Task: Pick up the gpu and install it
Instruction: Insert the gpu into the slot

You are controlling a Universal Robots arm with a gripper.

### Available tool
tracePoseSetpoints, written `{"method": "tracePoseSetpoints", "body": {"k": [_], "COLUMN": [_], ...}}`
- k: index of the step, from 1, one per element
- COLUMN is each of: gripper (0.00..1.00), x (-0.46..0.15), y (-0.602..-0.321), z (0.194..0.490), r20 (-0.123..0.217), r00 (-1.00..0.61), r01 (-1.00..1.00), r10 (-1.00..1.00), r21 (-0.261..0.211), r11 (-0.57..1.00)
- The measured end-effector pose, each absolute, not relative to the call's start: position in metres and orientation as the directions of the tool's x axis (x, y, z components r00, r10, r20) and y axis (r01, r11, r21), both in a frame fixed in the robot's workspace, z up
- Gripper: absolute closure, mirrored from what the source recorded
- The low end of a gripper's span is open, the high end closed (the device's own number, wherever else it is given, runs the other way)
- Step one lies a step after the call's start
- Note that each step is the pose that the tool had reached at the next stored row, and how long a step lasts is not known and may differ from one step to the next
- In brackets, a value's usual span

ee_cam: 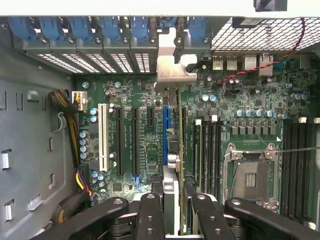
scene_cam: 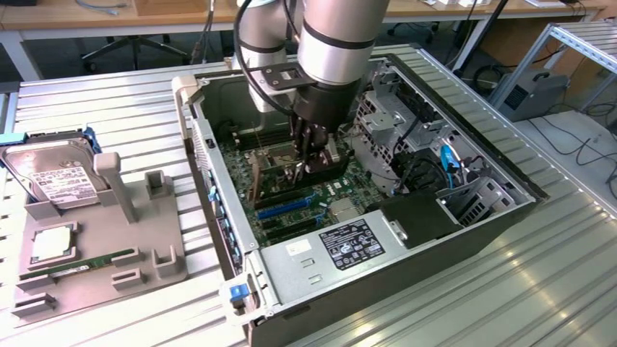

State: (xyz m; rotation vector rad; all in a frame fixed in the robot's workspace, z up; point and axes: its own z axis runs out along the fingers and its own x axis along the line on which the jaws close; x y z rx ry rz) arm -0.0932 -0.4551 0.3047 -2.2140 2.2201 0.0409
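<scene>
Gpu [ee_cam: 180, 150] edge-on between tool [ee_cam: 179, 207] fingers

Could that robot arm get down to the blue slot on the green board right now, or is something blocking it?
Probably not directly: the gripper is shut on the gpu, which stands edge-on beside the blue slot, its silver bracket by the case wall.

A robotics lab or engineering workshop. A work table [scene_cam: 87, 101] made of ribbed aluminium profile holds an opened desktop computer case [scene_cam: 366, 217] with its motherboard [ee_cam: 145, 135] exposed. Beside it, toward the exterior view's left, a grey fixture [scene_cam: 97, 253] cradles loose computer parts, including a hard drive [scene_cam: 53, 177]. An industrial robot arm [scene_cam: 333, 50] reaches down into the case. Behind the table stand wooden desks [scene_cam: 97, 14], an office chair base [scene_cam: 135, 47] and trailing cables [scene_cam: 579, 137] on the floor.
</scene>
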Motion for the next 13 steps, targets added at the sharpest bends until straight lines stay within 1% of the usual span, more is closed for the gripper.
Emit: {"method": "tracePoseSetpoints", "body": {"k": [6,9,13], "gripper": [0.73,0.73,0.73], "x": [-0.103,-0.112,-0.114], "y": [-0.455,-0.456,-0.456], "z": [0.292,0.277,0.274], "r20": [-0.019,-0.013,-0.013], "r00": [-0.003,-0.003,-0.003], "r01": [-1.000,-1.000,-1.000], "r10": [-1.000,-1.000,-1.000], "r21": [0.014,0.014,0.014], "r11": [0.003,0.003,0.003]}}
